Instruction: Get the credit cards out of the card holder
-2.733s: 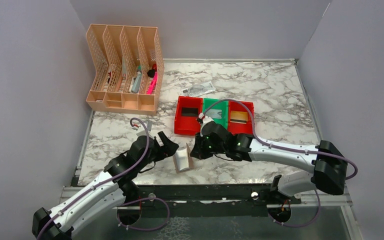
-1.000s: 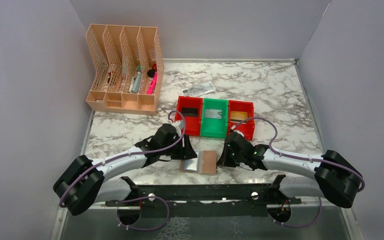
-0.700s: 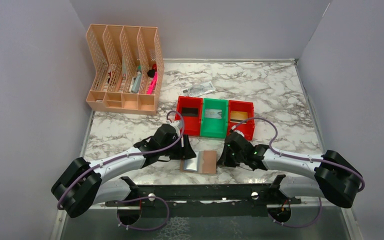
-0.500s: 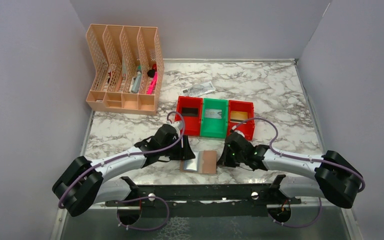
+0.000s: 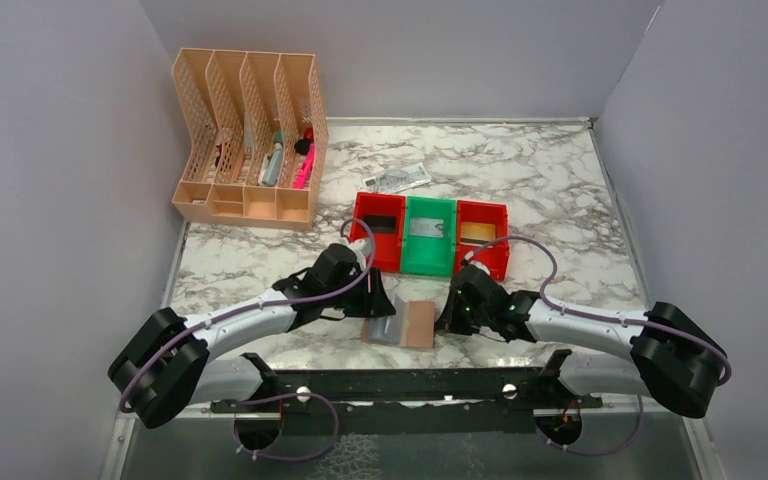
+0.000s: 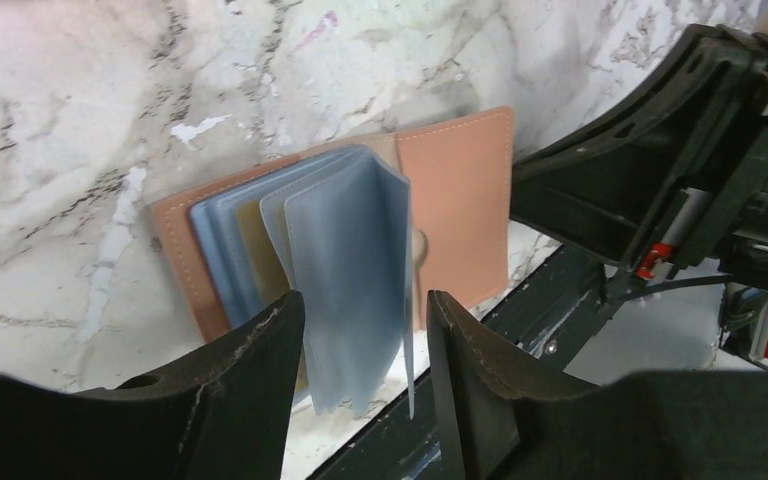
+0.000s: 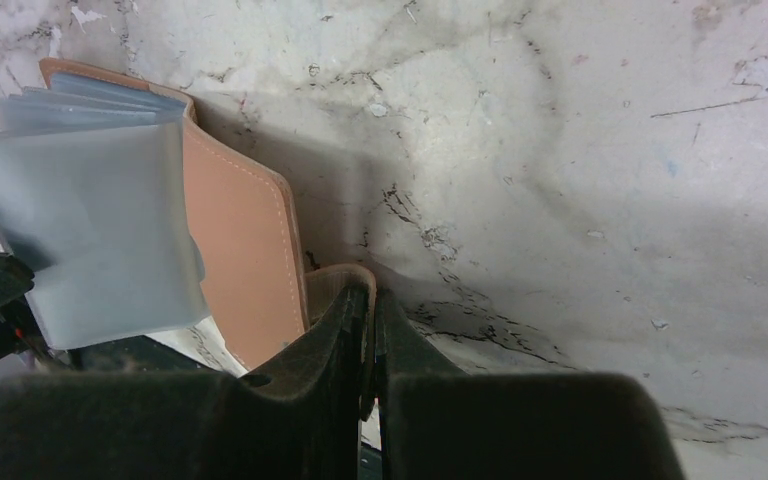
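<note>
Left gripper (image 6: 365,305), shifted toward card holder (image 6: 455,200): fingers (image 6: 250,370) spread, blue-grey sleeves (image 6: 345,260) between them. Right gripper (image 7: 370,295): clenched on its tan cover.

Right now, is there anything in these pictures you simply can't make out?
Left wrist view: whether any cards sit in the card holder; its cloudy sleeves overlap.
Top view: what lies in the bins; too small.
Right wrist view: the holder's near corner, behind the right tool.
Top view: the holder's left edge, under the left tool.
</note>
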Robot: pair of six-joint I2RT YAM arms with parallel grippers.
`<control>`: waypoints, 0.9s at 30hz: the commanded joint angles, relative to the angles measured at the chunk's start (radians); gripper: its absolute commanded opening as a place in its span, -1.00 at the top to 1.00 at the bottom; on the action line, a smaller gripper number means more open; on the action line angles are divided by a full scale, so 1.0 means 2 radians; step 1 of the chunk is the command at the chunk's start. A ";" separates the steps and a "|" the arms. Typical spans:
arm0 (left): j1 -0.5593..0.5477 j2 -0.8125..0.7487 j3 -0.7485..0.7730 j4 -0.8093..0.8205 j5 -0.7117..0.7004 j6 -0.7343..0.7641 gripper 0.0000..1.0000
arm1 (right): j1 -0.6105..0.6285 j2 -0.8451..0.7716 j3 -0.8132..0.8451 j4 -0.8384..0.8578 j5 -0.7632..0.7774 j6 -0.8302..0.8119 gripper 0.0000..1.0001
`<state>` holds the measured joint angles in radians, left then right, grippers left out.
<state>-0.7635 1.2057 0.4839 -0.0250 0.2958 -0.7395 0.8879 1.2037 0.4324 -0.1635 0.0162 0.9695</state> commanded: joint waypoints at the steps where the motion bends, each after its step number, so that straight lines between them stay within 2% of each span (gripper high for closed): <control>1: -0.010 0.001 0.027 0.018 0.032 0.004 -0.01 | -0.003 0.004 -0.012 -0.001 0.002 0.003 0.77; 10: -0.024 0.041 0.051 0.039 0.075 0.011 -0.01 | -0.003 0.015 -0.011 0.006 0.000 0.005 0.74; 22: -0.050 0.075 0.074 0.048 0.071 0.016 -0.03 | -0.003 -0.008 -0.019 0.004 0.006 0.014 0.62; 26: -0.056 0.084 0.080 0.055 0.080 0.021 -0.07 | -0.003 -0.024 -0.016 -0.004 0.006 0.013 0.53; 27: -0.057 0.088 0.081 0.057 0.084 0.021 -0.08 | -0.003 -0.029 -0.016 -0.008 0.009 0.014 0.41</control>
<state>-0.8631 1.3571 0.6106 0.0414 0.4202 -0.7200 0.8879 1.1862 0.4141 -0.1394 0.0128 0.9939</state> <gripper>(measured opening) 0.526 0.231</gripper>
